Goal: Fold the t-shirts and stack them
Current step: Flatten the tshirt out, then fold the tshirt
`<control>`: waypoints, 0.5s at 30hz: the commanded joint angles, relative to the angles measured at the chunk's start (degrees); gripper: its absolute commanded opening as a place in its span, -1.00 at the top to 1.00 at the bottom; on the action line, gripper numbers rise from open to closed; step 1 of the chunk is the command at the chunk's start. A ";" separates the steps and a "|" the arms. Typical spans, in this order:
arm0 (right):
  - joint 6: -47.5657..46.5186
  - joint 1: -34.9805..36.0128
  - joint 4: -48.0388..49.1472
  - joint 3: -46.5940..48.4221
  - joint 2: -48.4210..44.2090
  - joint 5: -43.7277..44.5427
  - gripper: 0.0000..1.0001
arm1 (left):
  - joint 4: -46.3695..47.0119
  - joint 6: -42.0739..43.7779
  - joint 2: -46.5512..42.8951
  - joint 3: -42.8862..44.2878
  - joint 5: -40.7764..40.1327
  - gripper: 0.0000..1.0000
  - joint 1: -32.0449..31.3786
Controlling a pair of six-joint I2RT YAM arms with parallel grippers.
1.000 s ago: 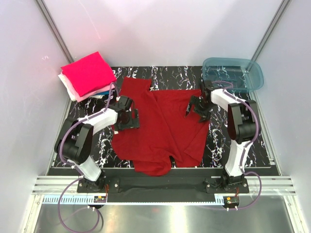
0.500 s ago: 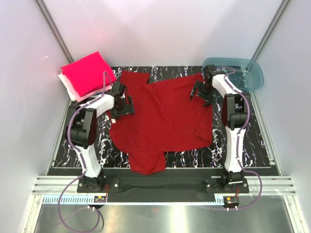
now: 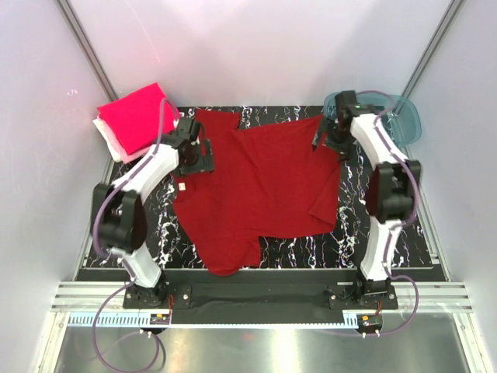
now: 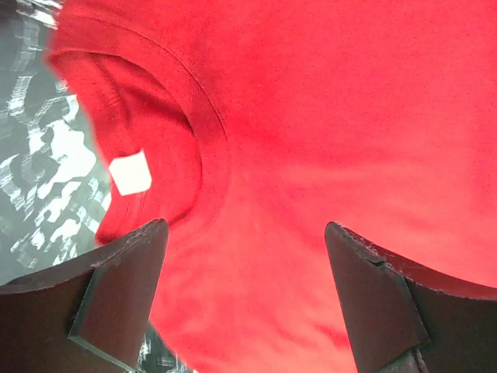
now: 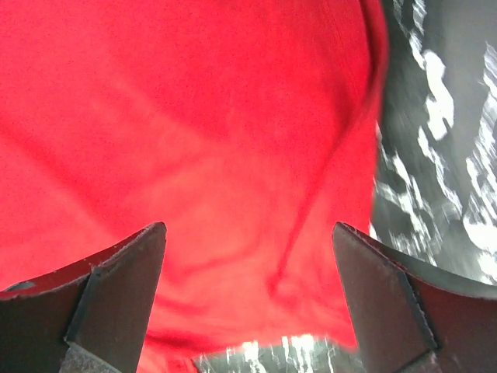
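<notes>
The dark red t-shirt lies spread out on the black marbled table, with one sleeve hanging toward the near edge. My left gripper is open over the shirt's left edge. In the left wrist view the left gripper hovers above the red cloth, by the collar and its white tag. My right gripper is open over the shirt's far right corner. In the right wrist view the right gripper is spread above the cloth's hem. Folded shirts are stacked at the far left, magenta on top.
A teal see-through tub stands at the far right corner, just behind my right arm. White walls close in the table on three sides. Bare marbled table shows right of the shirt's edge.
Both grippers have moved toward the back of the table. The red shirt has shifted back with them and now lies flatter and more spread out.
</notes>
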 commanded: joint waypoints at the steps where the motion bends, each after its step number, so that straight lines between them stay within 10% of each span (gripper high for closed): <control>1: -0.04 1.65 -1.34 -8.53 -13.97 1.63 -0.89 | -4.25 -2.33 -12.29 -0.66 -2.81 -0.78 -1.91; 6: 2.42 7.25 4.36 -29.60 -26.90 1.63 -0.56 | -5.13 -4.71 -26.87 -12.59 -3.78 -0.89 -8.67; 15: 4.62 18.17 7.54 -40.46 -25.69 4.96 -0.40 | -11.19 -7.70 -45.94 -23.52 -12.82 -0.97 -14.49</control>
